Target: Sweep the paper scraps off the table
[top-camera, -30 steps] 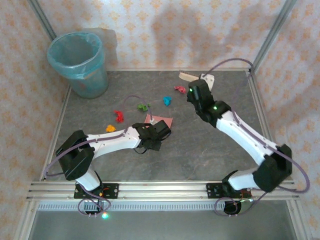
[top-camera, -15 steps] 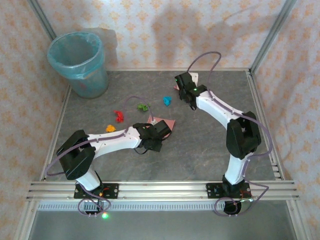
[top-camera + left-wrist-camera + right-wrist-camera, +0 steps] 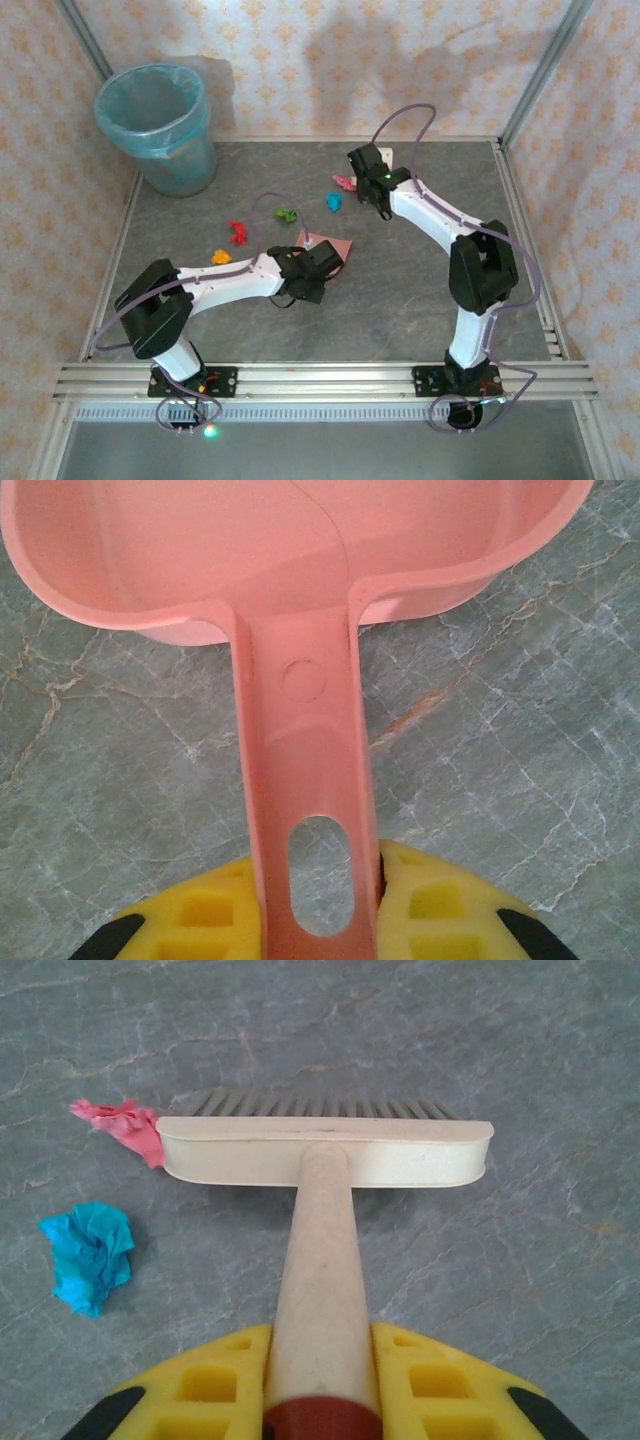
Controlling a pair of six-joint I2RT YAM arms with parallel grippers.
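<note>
Several paper scraps lie on the dark marbled table (image 3: 400, 290): red (image 3: 237, 232), orange (image 3: 221, 257), green (image 3: 286, 214), blue (image 3: 334, 201) and pink (image 3: 343, 182). My right gripper (image 3: 373, 183) is shut on the wooden handle (image 3: 320, 1260) of a cream brush (image 3: 325, 1150). The brush bristles rest on the table, with the pink scrap (image 3: 120, 1125) touching the head's left end and the blue scrap (image 3: 88, 1255) lying nearer, apart from it. My left gripper (image 3: 305, 268) is shut on the handle (image 3: 305, 780) of the pink dustpan (image 3: 290, 550), which lies flat mid-table.
A teal bin (image 3: 155, 125) with a liner stands at the far left corner. Aluminium rails (image 3: 520, 230) edge the table, with peach patterned walls behind. The right arm's upper links (image 3: 480, 270) stand over the right middle of the table.
My right arm has swung left along the far side with the brush, and the pink scrap has shifted a little left toward the blue one. The left arm and dustpan stay put.
</note>
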